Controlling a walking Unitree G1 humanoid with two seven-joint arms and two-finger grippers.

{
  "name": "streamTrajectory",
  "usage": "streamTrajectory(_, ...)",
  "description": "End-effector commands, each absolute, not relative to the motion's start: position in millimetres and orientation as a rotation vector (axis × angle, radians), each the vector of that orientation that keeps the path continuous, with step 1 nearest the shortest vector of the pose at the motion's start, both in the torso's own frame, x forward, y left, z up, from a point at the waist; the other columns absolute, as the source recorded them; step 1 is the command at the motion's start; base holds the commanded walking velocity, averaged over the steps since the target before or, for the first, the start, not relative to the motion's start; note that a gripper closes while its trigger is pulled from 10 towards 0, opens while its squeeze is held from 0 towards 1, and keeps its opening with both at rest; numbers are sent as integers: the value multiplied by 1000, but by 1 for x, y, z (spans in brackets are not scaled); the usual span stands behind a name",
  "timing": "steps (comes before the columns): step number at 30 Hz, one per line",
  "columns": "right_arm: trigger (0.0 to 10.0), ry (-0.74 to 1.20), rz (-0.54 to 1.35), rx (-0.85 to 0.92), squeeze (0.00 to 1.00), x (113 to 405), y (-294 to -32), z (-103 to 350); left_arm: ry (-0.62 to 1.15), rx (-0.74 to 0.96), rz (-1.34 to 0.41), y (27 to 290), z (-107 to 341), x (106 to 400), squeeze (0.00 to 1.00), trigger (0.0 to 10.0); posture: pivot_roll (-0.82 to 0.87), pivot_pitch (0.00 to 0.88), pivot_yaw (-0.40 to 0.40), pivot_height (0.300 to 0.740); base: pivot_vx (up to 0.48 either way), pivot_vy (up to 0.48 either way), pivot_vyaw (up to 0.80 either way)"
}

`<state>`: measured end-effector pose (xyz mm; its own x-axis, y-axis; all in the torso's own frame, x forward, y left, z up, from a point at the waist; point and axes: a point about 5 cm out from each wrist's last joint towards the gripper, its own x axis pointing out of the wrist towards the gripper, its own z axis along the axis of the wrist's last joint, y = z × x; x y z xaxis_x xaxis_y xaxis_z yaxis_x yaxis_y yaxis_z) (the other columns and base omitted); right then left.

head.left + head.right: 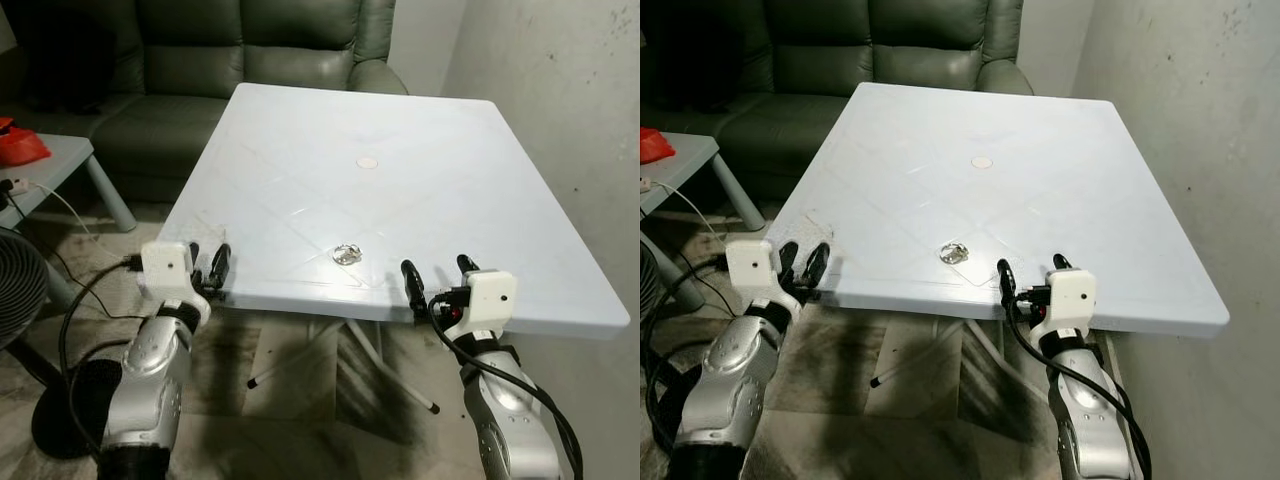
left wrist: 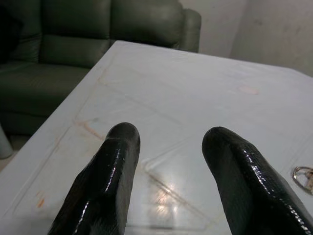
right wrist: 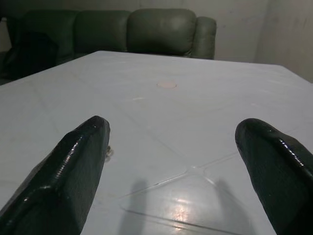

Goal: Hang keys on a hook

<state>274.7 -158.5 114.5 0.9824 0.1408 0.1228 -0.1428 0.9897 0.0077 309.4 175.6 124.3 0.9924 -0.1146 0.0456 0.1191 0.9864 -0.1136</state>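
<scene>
With both the left end effector (image 1: 207,268) and right end effector (image 1: 438,275) released at the worktop's (image 1: 480,180) near edge, the keys (image 1: 347,254) lying flat between them could skid away if pinched off-centre.

Pale blue-white table (image 1: 420,190), dark green leather sofa (image 1: 250,50), silvery keys (image 1: 347,254), black-fingered tools.
</scene>
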Motion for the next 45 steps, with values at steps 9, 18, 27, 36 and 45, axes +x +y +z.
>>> streamTrajectory(9, 10000, -131, 99, 12, 0, 275, -164, 120, -6, -115, -109, 176, 122, 315, 0, 10000, -119, 17, -17, 724, 0, 125, 0)
streamTrajectory(18, 10000, -133, 94, 9, 0, 278, -164, 121, -18, -117, -117, 173, 126, 320, 0, 10000, -118, 16, -14, 724, 0, 373, 0)
streamTrajectory(27, 10000, -134, 95, 5, 0, 280, -164, 122, -23, -125, -107, 174, 128, 323, 0, 10000, -116, 10, -16, 724, 0, 480, 0)
streamTrajectory(36, 10000, -133, 103, 5, 0, 281, -163, 123, -24, -126, -105, 172, 128, 324, 0, 10000, -111, 13, -21, 724, 0, 480, 0)
streamTrajectory(45, 10000, -130, 114, 3, 0, 280, -163, 122, -39, -167, -101, 169, 129, 322, 0, 10000, -111, 16, -26, 724, 0, 53, 0)
